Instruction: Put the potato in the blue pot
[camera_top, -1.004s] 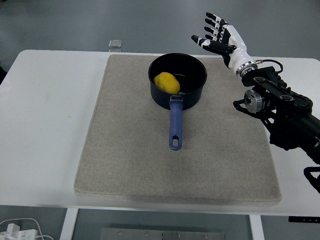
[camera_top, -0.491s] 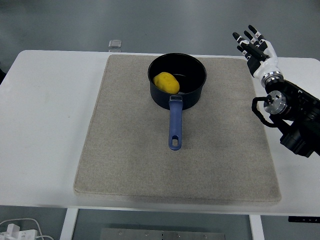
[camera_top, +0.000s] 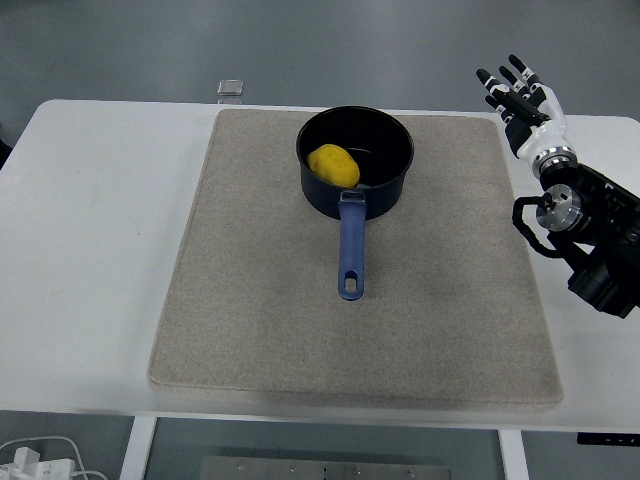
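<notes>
A yellow potato (camera_top: 333, 165) lies inside the dark blue pot (camera_top: 385, 190), on its left side. The pot stands at the back middle of a beige mat (camera_top: 250, 280), with its blue handle (camera_top: 350, 255) pointing toward the near edge. My right hand (camera_top: 520, 95) is raised at the table's right side, well to the right of the pot, its fingers spread and empty. The left arm is out of view.
The white table (camera_top: 100, 230) carries the mat. A small clear square object (camera_top: 231, 88) sits at the table's far edge, left of the pot. Cables and a white plug (camera_top: 30, 460) lie on the floor at the bottom left.
My right hand has drawn away from the pot, moving right toward the table's right edge, staying open. The potato and pot have not moved.
</notes>
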